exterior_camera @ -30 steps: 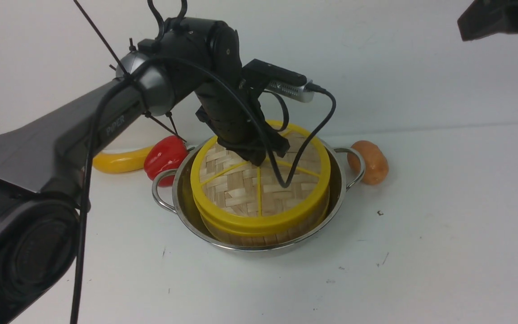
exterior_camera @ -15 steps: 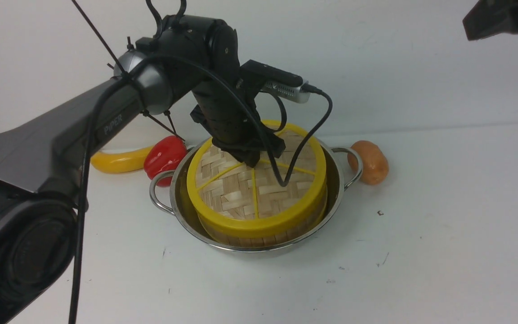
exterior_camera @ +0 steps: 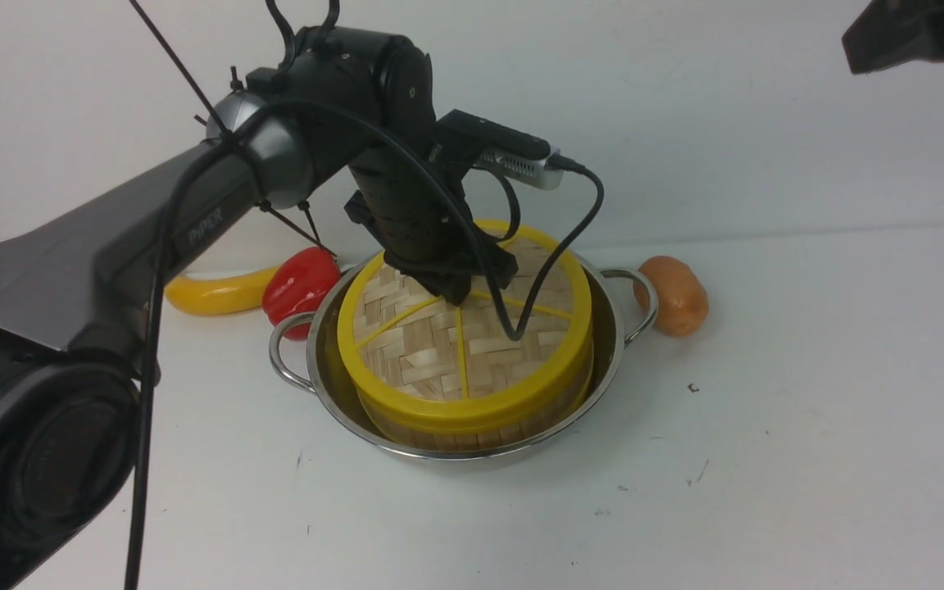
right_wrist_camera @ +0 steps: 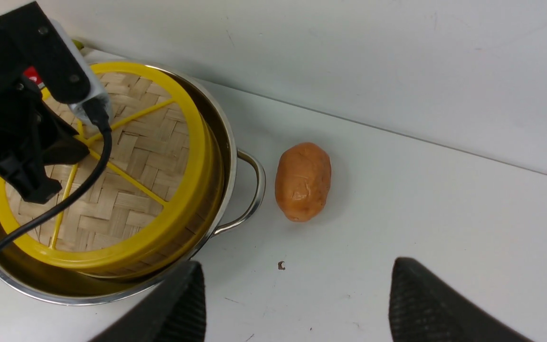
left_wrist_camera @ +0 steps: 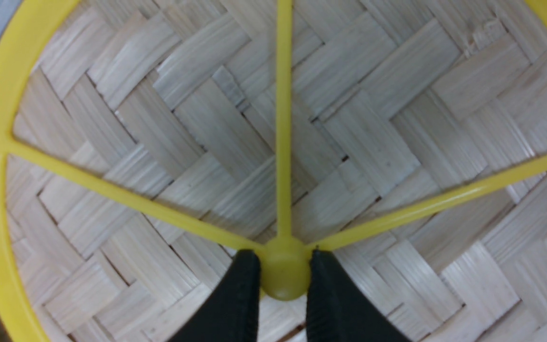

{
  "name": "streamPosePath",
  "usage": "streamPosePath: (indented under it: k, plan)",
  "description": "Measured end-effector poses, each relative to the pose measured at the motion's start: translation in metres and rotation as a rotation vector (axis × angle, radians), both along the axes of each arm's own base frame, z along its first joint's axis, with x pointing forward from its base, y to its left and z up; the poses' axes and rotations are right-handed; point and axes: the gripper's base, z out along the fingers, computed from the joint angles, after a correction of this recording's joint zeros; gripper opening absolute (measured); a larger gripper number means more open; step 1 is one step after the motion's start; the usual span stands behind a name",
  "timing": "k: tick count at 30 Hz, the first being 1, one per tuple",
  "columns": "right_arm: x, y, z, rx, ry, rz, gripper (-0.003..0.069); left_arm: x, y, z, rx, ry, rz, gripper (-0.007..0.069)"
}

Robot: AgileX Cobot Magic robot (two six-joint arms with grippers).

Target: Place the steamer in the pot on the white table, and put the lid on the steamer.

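The steamer [exterior_camera: 472, 437] is sitting inside the pot [exterior_camera: 607, 336], which is standing on the white tabletop [exterior_camera: 808, 459], so the first half of the job is looking done. Only a band of the steamer's bamboo wall is showing, between the lid and the pot's steel rim. The lid [exterior_camera: 431, 360] is lying on top of the steamer, its yellow rim covering the basket's mouth. From the front it is looking level. The right wrist view is showing a second yellow edge peeking out just beneath it on the side facing the potato [exterior_camera: 673, 295], so I am judging it as seated or very nearly so, perhaps a touch off centre.

The left claw [left_wrist_camera: 283, 266] is pinching the small yellow knob [left_wrist_camera: 284, 280] where the lid's spokes are meeting, its two black fingers pressing on either side with only the knob between them. The right claw [right_wrist_camera: 296, 270] is hanging wide open and holding nothing, apart from the pot and over bare tabletop near the potato.

What is remaining, as I am reading it, is small: the left claw letting go of the knob and lifting clear without dragging the lid askew
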Motion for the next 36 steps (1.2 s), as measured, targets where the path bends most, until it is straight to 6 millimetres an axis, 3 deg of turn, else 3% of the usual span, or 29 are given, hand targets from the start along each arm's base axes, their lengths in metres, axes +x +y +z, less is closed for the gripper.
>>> streamPosePath:
  k: [12, 16, 20, 21, 24, 25, 27, 29, 31, 33, 36]
  plan:
    - [0.0, 0.0, 0.0, 0.0, 0.0, 0.0, 0.0501, 0.003, -0.003, -0.009, -0.013, 0.018, -0.007, 0.0118]
    - [0.0, 0.0, 0.0, 0.0, 0.0, 0.0, 0.0501, 0.003, -0.003, -0.008, -0.013, 0.017, -0.008, 0.0193]
    - [0.0, 0.0, 0.0, -0.001, 0.0, 0.0, 0.0501, 0.001, -0.002, 0.001, -0.019, 0.001, -0.009, 0.0389]
    - [0.0, 0.0, 0.0, -0.001, 0.0, 0.0, 0.0501, 0.0, -0.001, 0.004, -0.021, -0.004, -0.009, 0.0407]
    - [0.0, 0.0, 0.0, -0.003, 0.0, -0.001, 0.0501, -0.01, 0.004, 0.038, -0.046, -0.07, -0.008, 0.0494]
    - [0.0, 0.0, 0.0, -0.003, 0.0, -0.001, 0.0501, -0.023, 0.011, 0.074, -0.054, -0.142, -0.008, 0.05]
    - [-0.001, 0.0, 0.0, -0.004, -0.002, 0.0, 0.0501, -0.038, 0.021, 0.106, -0.042, -0.197, -0.007, 0.0468]
    - [-0.005, -0.002, 0.004, -0.005, -0.014, 0.004, 0.0501, -0.06, 0.036, 0.144, -0.009, -0.267, 0.002, 0.0372]
    - [-0.014, -0.005, 0.011, -0.004, -0.044, 0.004, 0.049, -0.086, 0.057, 0.182, 0.014, -0.366, 0.028, 0.0206]
    - [-0.03, -0.01, 0.018, -0.007, -0.075, 0.003, 0.0462, -0.114, 0.081, 0.208, 0.011, -0.426, 0.063, 0.0062]
    - [-0.057, -0.018, 0.026, -0.015, -0.12, 0.002, 0.0395, -0.151, 0.109, 0.225, -0.002, -0.468, 0.108, -0.0001]
